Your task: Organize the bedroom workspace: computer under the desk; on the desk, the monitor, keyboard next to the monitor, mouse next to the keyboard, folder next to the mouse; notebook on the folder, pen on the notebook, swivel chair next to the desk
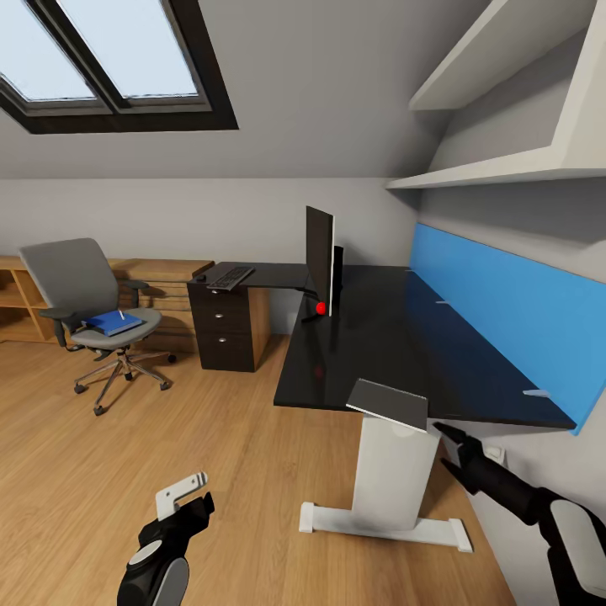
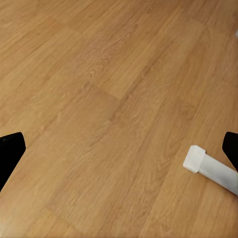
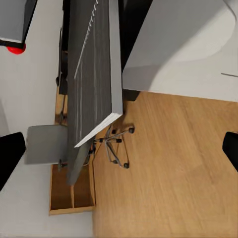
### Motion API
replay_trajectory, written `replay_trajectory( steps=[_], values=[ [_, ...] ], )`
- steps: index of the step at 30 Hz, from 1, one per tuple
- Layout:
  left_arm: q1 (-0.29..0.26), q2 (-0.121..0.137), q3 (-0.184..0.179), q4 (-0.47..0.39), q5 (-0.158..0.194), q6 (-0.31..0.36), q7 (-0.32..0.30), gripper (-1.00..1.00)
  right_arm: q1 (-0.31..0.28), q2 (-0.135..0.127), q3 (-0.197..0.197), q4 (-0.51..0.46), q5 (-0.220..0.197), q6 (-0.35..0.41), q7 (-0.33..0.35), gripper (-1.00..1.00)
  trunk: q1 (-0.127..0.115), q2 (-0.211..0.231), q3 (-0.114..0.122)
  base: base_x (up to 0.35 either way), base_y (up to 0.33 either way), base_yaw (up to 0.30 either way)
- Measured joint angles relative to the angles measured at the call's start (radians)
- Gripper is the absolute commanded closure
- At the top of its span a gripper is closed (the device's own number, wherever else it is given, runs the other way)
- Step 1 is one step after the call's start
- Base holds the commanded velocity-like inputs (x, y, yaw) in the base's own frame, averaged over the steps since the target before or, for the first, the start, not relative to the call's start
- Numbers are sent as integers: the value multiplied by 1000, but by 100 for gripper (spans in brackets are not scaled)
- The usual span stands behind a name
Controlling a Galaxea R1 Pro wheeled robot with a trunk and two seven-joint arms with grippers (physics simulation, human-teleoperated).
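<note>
One monitor stands upright on the black desk, well beyond and above both grippers. The keyboard lies on the far desk section over a dark drawer unit, with the mouse just beside it. The swivel chair stands well apart from the desk, far ahead of the left gripper; a blue folder rests on its seat. The left gripper hangs over the wooden floor, jaws spread, near the white desk foot. The right gripper sits just below the desk's near edge, jaws spread, holding nothing.
</note>
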Motion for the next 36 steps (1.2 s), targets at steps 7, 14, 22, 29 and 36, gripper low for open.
replay_trajectory(
  steps=[7,14,22,29,36],
  values=[
    [0,0,0,0,-1,0,0,-100,0,2,1,1,-14,-2,4,-100,0,0,0,0,0,0],
    [0,1,-12,0,-1,-1,0,-100,-1,25,3,5,-27,-38,6,-100,0,0,0,0,0,0],
    [0,2,-20,0,-1,-2,-1,-100,-1,37,4,43,-80,-217,5,-100,0,0,0,64,0,0],
    [0,2,-20,0,-1,-2,0,-100,-1,42,5,58,-85,-223,5,-100,0,0,0,69,0,0],
    [0,1,-20,0,-1,-3,-1,-100,-1,42,5,61,-84,-223,4,-100,0,0,0,39,63,0]
  ],
)
